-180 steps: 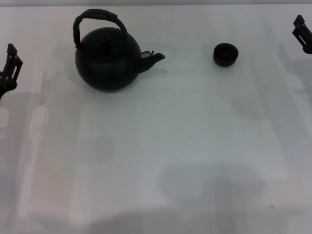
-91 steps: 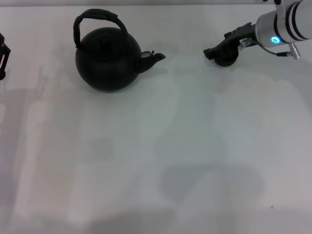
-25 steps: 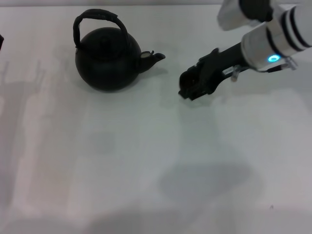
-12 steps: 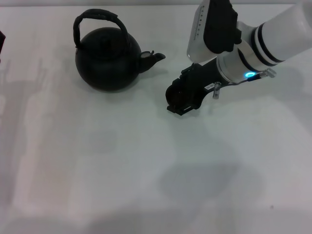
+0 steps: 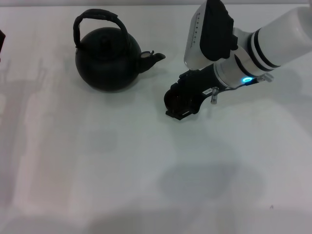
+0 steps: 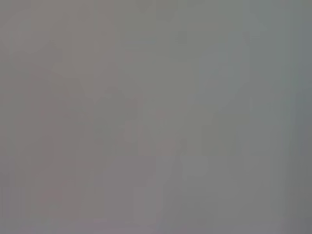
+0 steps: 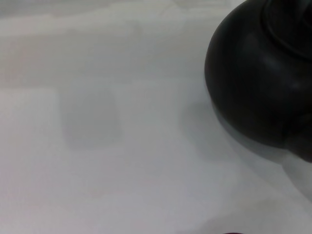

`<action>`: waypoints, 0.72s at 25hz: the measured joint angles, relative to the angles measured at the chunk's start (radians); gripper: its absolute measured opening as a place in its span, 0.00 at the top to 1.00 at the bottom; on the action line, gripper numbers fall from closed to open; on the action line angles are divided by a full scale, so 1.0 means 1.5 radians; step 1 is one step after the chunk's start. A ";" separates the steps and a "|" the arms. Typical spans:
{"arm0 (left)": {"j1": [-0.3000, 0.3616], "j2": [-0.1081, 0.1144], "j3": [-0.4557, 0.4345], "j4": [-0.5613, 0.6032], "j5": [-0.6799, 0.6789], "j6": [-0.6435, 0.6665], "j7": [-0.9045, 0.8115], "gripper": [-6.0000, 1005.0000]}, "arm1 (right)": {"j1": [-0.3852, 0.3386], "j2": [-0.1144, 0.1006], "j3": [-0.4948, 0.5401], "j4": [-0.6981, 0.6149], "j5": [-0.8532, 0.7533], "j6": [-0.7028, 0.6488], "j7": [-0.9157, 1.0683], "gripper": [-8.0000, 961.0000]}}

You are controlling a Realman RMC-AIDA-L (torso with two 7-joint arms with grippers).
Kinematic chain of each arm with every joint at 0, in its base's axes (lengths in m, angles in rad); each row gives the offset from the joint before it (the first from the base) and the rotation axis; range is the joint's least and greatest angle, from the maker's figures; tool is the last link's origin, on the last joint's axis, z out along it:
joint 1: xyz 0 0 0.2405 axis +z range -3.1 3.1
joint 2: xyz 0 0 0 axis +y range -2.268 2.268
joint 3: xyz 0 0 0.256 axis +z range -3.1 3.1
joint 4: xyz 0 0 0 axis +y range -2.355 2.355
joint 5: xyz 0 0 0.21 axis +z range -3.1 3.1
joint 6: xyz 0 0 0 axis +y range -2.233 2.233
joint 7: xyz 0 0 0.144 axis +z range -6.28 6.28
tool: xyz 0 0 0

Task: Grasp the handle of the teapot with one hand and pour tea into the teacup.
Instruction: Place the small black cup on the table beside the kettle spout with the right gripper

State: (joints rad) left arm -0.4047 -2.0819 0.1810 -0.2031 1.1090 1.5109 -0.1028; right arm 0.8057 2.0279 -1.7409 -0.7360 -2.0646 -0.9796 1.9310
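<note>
From the head view, the big black teapot sits on the white desk, far back and to the left. Its rough handle bends over the lid, and nothing holds the handle. The short spout points to the right. The right arm is white with black rings and a small blue light, and it reaches in from the right side. The right hand is black and sits low over the desk, just to the right of the spout and a bit nearer to the robot. It does not touch the teapot. There is a dark round shape inside the right hand that could be the teacup, but it is too dark to be sure. It is not possible to tell if the fingers are open or closed. The left hand shows only as a small dark bit at the far left edge, well apart from the teapot, and its fingers cannot be told either. The left wrist view shows only plain gray, and nothing can be made out in it. The right wrist view shows the round black side of the teapot up close, with part of the lid rim, resting on the pale desk with a soft shadow under it.
</note>
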 joint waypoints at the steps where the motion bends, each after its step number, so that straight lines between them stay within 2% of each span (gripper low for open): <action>1: 0.000 0.000 0.000 0.000 0.000 0.000 0.000 0.17 | 0.000 0.000 -0.002 0.000 0.000 0.000 0.000 0.17; 18: 0.000 0.000 0.000 -0.002 0.000 0.000 0.000 0.17 | -0.003 0.000 -0.028 0.001 0.010 0.010 -0.001 0.15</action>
State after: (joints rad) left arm -0.4050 -2.0815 0.1810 -0.2055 1.1090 1.5110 -0.1027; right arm 0.8015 2.0277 -1.7824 -0.7342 -2.0489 -0.9643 1.9302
